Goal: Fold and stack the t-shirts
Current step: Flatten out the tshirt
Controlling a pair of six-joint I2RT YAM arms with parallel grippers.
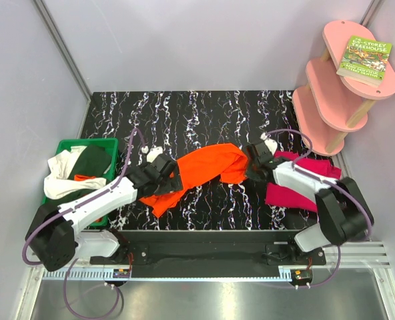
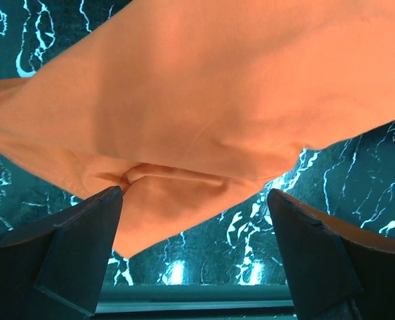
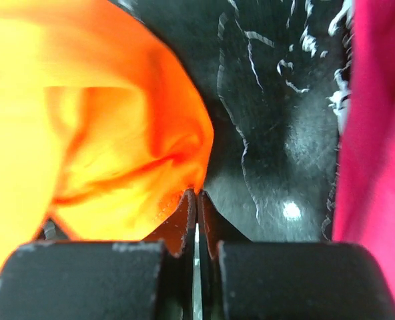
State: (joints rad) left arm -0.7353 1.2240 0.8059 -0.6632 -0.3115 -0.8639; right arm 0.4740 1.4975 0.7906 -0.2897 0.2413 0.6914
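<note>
Table: orange shirt crumpled mid-table. Bin far left holds white shirt and green shirt. Pink shirt on the right, under right arm. Left gripper wide open over orange shirt's left end. Right gripper fingers closed at its right edge; cloth is pinched.

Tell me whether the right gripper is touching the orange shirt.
Touching. In the right wrist view, the right gripper is shut, and an edge of the orange shirt runs right into its closed tips.
</note>
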